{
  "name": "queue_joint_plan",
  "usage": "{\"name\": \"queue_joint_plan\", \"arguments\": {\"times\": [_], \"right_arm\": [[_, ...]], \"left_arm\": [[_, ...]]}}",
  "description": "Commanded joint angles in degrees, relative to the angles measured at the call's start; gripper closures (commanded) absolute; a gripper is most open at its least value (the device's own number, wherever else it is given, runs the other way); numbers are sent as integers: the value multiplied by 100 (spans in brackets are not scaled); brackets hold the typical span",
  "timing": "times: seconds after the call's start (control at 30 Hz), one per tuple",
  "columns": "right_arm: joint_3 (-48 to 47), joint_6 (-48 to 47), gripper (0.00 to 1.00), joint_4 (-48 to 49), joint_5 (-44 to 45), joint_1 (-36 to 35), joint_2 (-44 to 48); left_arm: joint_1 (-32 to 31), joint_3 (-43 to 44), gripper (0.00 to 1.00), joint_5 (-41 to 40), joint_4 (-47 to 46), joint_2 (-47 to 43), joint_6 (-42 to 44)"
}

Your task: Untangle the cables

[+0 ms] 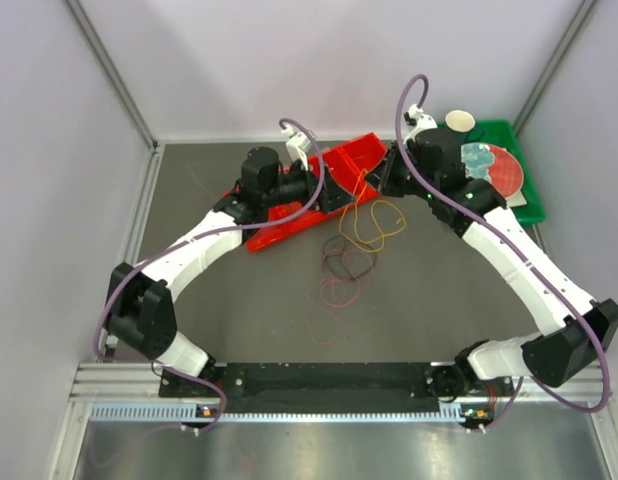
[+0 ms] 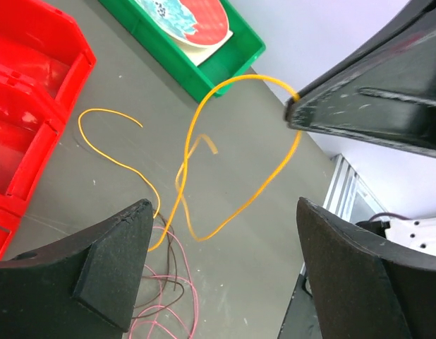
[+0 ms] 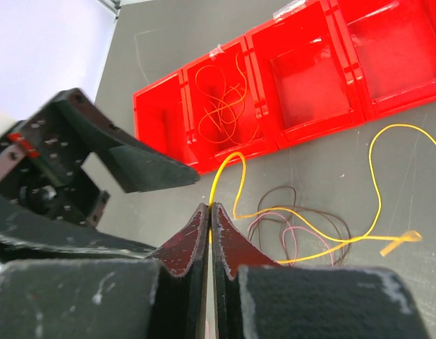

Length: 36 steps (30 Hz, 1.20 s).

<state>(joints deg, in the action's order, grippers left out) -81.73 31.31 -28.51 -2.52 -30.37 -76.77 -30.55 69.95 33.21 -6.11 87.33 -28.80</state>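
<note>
Right gripper (image 3: 208, 215): I have its jaws pinched tight on the yellow cable (image 3: 377, 176), one loop held off the grey table (image 1: 239, 300). Left gripper (image 2: 223, 226): jaws wide apart, holding nothing, just beside that loop. The dark and pink cables (image 1: 341, 272) lie near the red bin (image 1: 354, 160).

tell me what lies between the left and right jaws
A yellow cable loop, pinched in the shut right jaws, seen past the open left jaws in the left wrist view.
</note>
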Motion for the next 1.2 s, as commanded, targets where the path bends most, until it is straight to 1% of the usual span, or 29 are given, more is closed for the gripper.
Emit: {"name": "queue_joint_plan", "arguments": {"times": [0.0, 0.03, 0.17, 0.27, 0.3, 0.4, 0.43, 0.5, 0.6, 0.63, 0.67, 0.7, 0.73, 0.77, 0.8, 0.83, 0.87, 0.93, 0.97, 1.0, 1.03, 1.1, 1.13, 1.17], "right_arm": [[-88, 59, 100, 197, -73, -74, 145], [-88, 68, 100, 206, -81, -74, 145], [-106, 94, 100, 223, -108, -74, 154], [-106, 112, 100, 232, -125, -74, 145], [-106, 121, 100, 223, -125, -74, 136], [-115, 121, 100, 215, -117, -66, 136], [-106, 121, 100, 206, -108, -66, 145], [-97, 130, 100, 197, -108, -66, 136], [-80, 130, 100, 197, -99, -74, 145], [-71, 121, 100, 197, -90, -74, 145], [-53, 130, 100, 197, -82, -66, 145], [-53, 130, 100, 188, -64, -66, 136], [-62, 130, 91, 179, -38, -74, 128], [-62, 138, 62, 162, -11, -74, 127], [-62, 139, 50, 162, 15, -66, 127], [-79, 139, 40, 110, 33, -66, 127], [-132, 139, 29, 74, 59, -74, 110], [-211, 130, 22, -101, 173, -66, 127], [-298, 121, 21, -163, 199, -66, 145], [-334, 77, 20, -198, 235, -66, 180], [-352, 68, 15, -216, 235, -66, 232], [-361, 33, 14, -278, 532, -66, 452], [-369, 7, 11, -295, 621, -57, 522], [-352, -2, 10, -330, 700, -57, 688]], "left_arm": [[-83, -8, 12, 142, -339, 179, 347], [-153, 18, 11, 116, -312, 205, 418], [-417, 141, 10, -428, -101, 346, 858], [-470, 168, 11, -412, -223, 512, 859], [-470, 168, 16, -360, -259, 557, 780], [-479, 168, 26, -368, -391, 645, 674], [-479, 176, 34, -394, -408, 654, 647], [-479, 176, 42, -456, -453, 628, 621], [-479, 150, 66, -693, -444, 566, 647], [-479, 150, 75, -798, -435, 548, 665], [-479, 176, 96, -860, -409, 505, 682], [-479, 194, 100, -912, -278, 504, 691], [-479, 229, 100, -1000, -216, 487, 726], [-470, 264, 100, -1053, -163, 443, 770], [-470, 273, 100, -1106, -93, 417, 796], [-470, 282, 100, -1176, -57, 390, 805], [-470, 326, 100, -1446, -5, 338, 805], [-435, 465, 100, -1659, 196, 320, 840], [-426, 554, 100, -1886, 302, 337, 858], [-382, 633, 100, -1932, 382, 355, 867], [-347, 799, 100, -1959, 530, 372, 867], [-286, 949, 100, -1941, 585, 451, 876], [-277, 1072, 100, -1967, 585, 469, 893], [-268, 1143, 100, -2029, 785, 495, 885]]}}
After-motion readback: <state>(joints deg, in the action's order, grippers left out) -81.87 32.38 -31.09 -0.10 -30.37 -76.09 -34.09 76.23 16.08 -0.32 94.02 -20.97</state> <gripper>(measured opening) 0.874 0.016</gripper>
